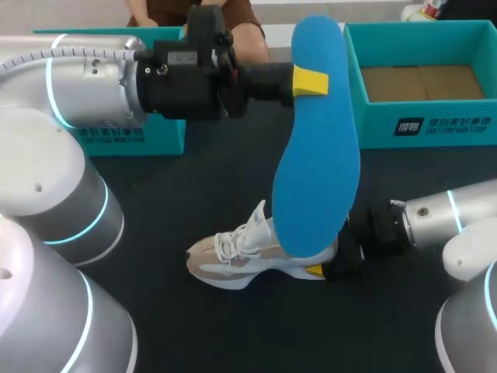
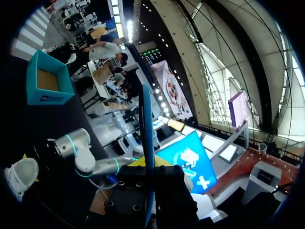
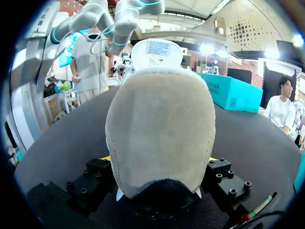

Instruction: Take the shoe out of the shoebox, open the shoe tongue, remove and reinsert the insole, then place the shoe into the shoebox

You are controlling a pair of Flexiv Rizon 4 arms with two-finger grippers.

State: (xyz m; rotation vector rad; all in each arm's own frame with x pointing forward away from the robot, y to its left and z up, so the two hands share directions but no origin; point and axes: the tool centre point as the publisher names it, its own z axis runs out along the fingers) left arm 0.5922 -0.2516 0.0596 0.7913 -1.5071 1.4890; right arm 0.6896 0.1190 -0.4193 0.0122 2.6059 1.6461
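Raised high, the left gripper (image 1: 311,81) clamps the blue insole (image 1: 318,171), which hangs below it over the shoe (image 1: 233,260); the right gripper (image 1: 314,270) grips its heel on the table (image 1: 194,186). To reinsert, the insole's lower end should likely slide toe-ward, heel held firm.

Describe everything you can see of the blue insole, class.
The insole is bright blue, flat and foot-shaped, thin edge-on, and looks like foam. It is out of the sneaker, held in the air over the table, broad face toward the head camera. The left claw pinches it near one end; no other contact shows.
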